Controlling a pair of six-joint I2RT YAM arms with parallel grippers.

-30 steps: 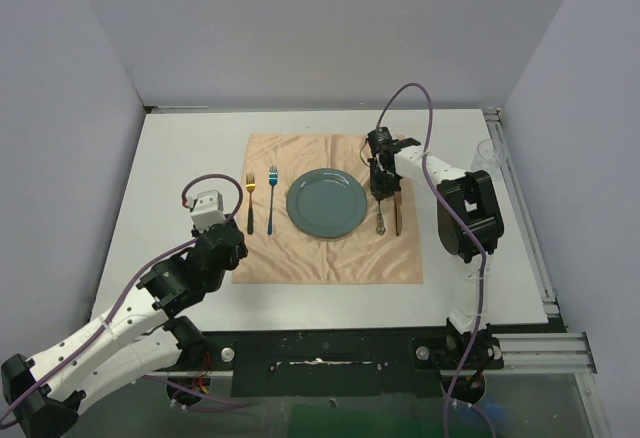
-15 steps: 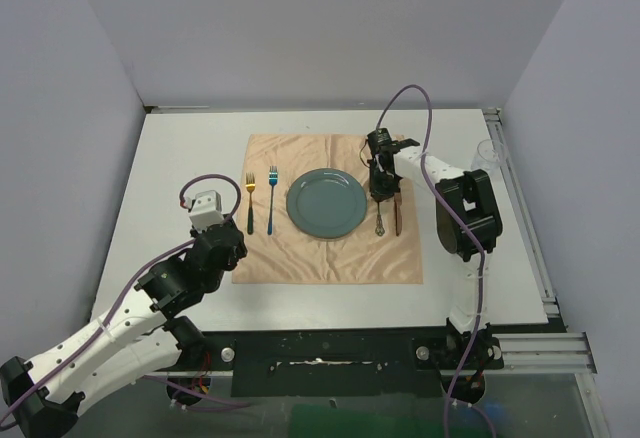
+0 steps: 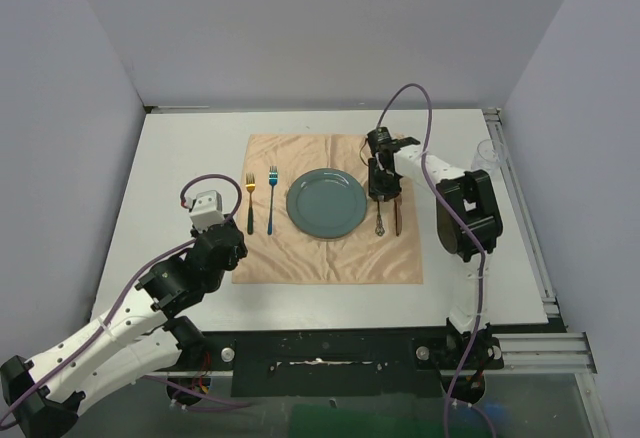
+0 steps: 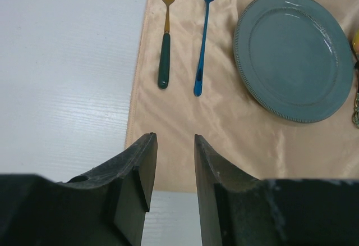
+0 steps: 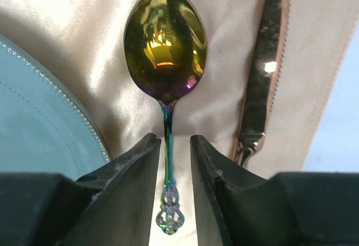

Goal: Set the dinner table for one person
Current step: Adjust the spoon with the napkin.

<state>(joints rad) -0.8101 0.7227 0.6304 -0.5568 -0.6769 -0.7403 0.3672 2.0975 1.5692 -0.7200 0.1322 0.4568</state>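
Note:
The white dinner table [image 3: 180, 158] carries a peach cloth [image 3: 330, 253] with a teal plate [image 3: 326, 203] at its middle. A gold fork [image 3: 250, 203] and a blue fork [image 3: 271, 198] lie left of the plate. An iridescent spoon [image 3: 380, 220] and a knife [image 3: 397, 213] lie right of it. My right gripper [image 5: 175, 142] is open and straddles the handle of the spoon [image 5: 165, 44] without touching it; the knife [image 5: 261, 77] is beside it. My left gripper [image 4: 175, 145] is open and empty, over the cloth's near left edge [image 4: 224, 139], short of the forks [image 4: 165, 32].
A clear glass [image 3: 487, 155] stands at the table's right edge by the aluminium rail. Grey walls close in the back and both sides. The left arm's body lies over the near left of the table.
My right gripper has opened slightly in place. The spoon stays flat on the cloth. The left arm has barely moved.

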